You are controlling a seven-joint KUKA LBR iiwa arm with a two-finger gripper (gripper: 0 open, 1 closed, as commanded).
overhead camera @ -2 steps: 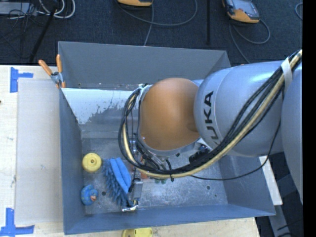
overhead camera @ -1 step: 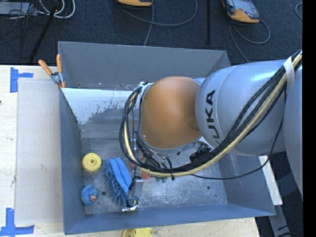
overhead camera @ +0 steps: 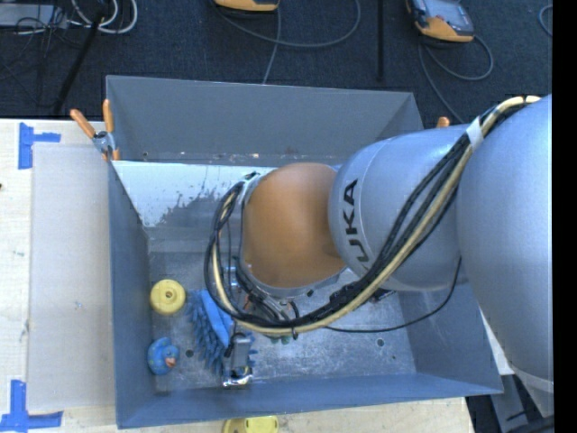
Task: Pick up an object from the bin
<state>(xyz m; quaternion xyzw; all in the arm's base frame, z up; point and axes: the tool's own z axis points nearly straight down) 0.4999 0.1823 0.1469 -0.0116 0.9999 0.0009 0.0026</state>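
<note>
My gripper (overhead camera: 239,361) is low in the bin, close to the front wall and left of the middle. Just to its left, touching or nearly touching it, lies a blue brush-like thing (overhead camera: 209,325) with bristles, stretched diagonally. A small blue figure with a yellowish patch (overhead camera: 162,356) sits in the front left corner, apart from the gripper. Further back on the left lies a yellow round disc-shaped thing (overhead camera: 168,296). The gripper's lower end is in plain view in front of the blue brush.
The arm with its orange dome and looping cables covers the bin's middle and right, hiding the floor beneath. The bin's front wall is right by the gripper. Bare grey floor shows at the front right and back left.
</note>
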